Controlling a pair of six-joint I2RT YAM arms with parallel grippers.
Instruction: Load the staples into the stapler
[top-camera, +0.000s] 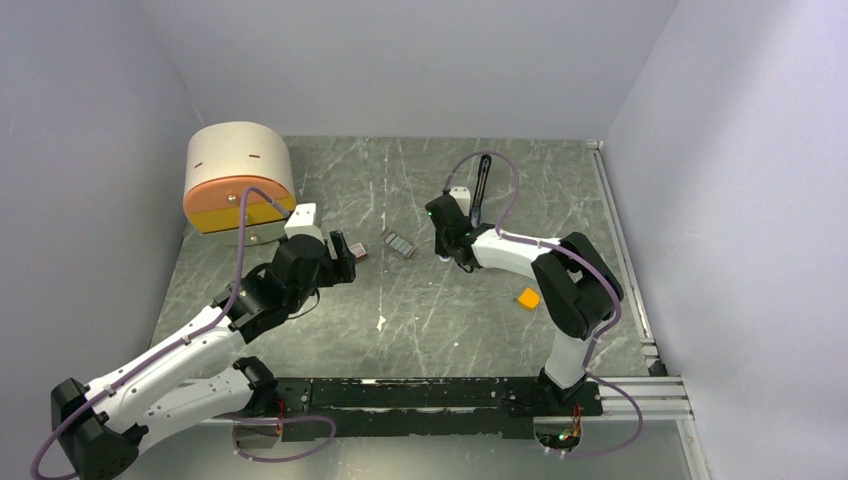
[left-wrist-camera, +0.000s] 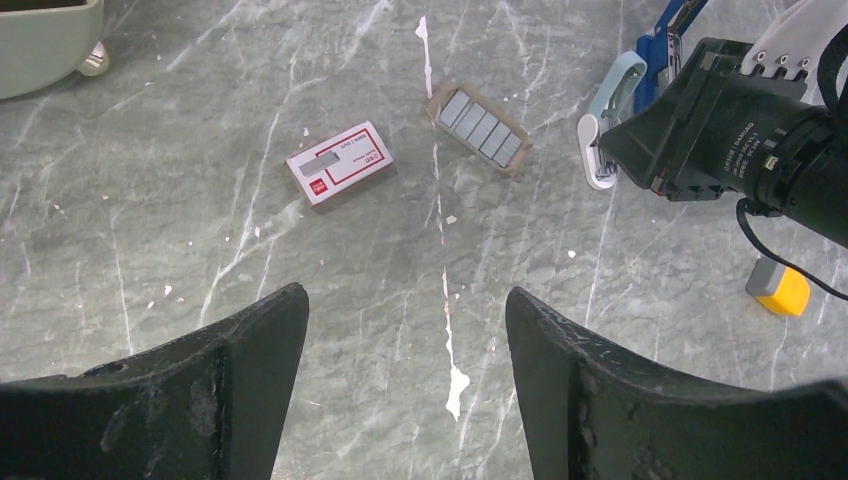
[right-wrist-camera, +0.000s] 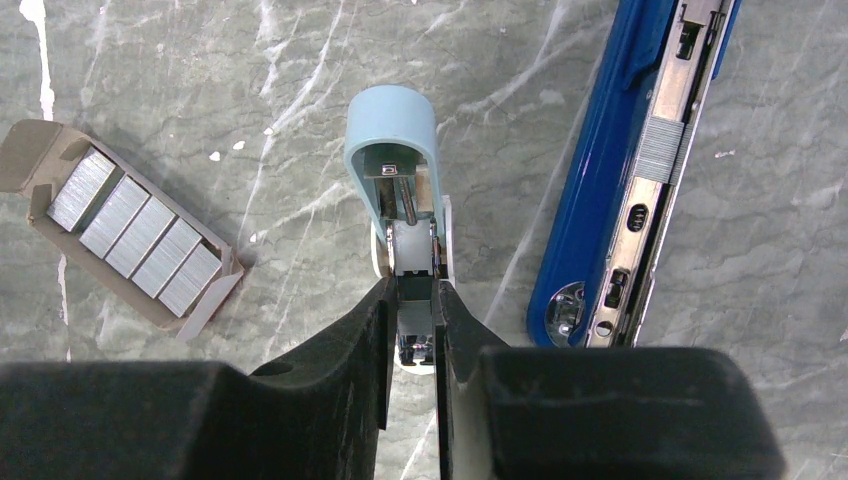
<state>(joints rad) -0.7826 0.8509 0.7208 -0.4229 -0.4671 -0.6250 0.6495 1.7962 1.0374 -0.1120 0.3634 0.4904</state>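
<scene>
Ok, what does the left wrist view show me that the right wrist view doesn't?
Only the left wrist view shows the red-and-white box lying flat, the orange block, and the left gripper, jaws open and empty.
Only the right wrist view shows the stapler opened along its channel, with what looks like a ribbed strip in it, and the right gripper, jaws part open around the pale-blue piece.
Both show the staples in their cardboard tray, the pale-blue piece, and at least one end of the stapler.
</scene>
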